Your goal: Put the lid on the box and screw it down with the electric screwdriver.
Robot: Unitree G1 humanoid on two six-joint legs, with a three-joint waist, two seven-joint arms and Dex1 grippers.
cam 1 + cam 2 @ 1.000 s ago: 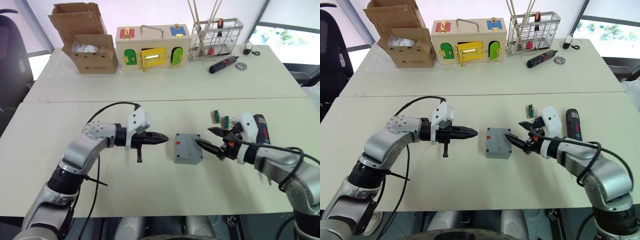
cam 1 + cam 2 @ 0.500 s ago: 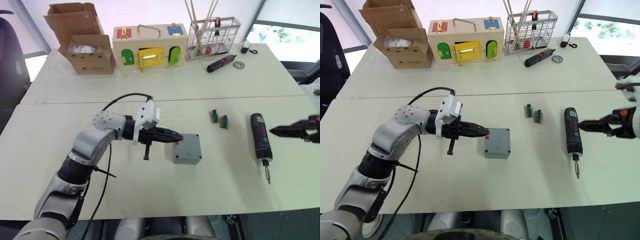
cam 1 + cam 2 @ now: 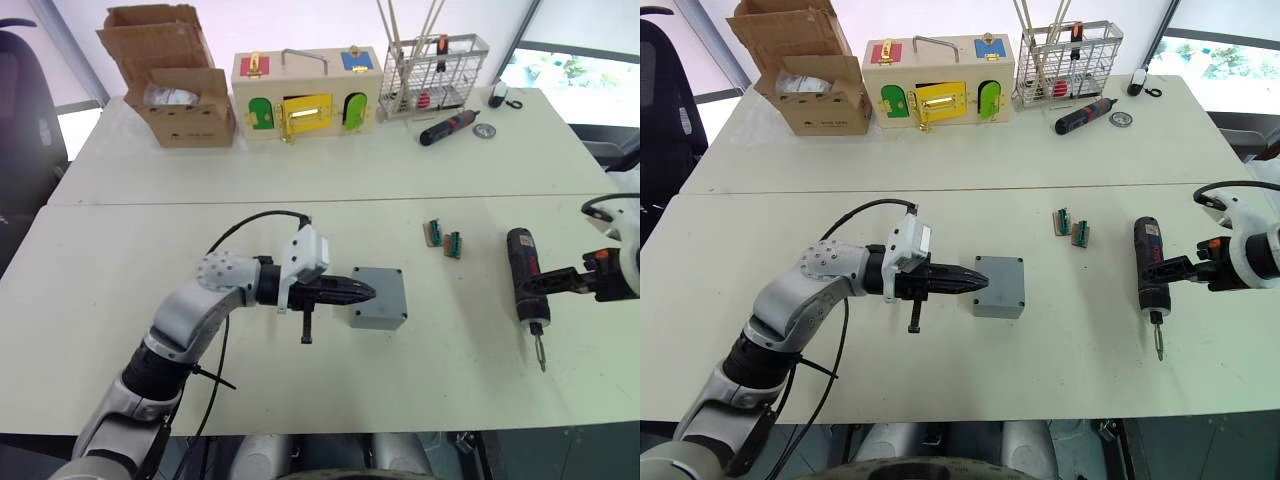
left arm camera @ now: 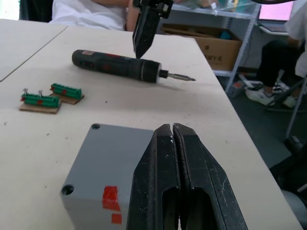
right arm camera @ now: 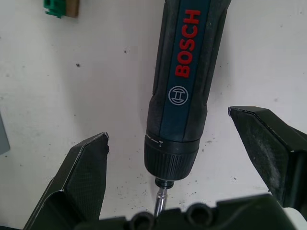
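Right gripper point(image 5: 177, 179) spread wide, fingers on either side of the electric screwdriver point(image 3: 1150, 268) near its chuck, not gripping — the tool lies flat on the white table point(image 3: 940, 180), bit pointing toward the near edge. Left gripper point(image 3: 975, 281) pinched shut on nothing, tips at the side of the box point(image 3: 999, 286) that bears the red mark; whether they touch it is unclear. Lid sits on the box, corner holes visible. Two small green terminal blocks point(image 3: 1071, 226) lie between box and screwdriver.
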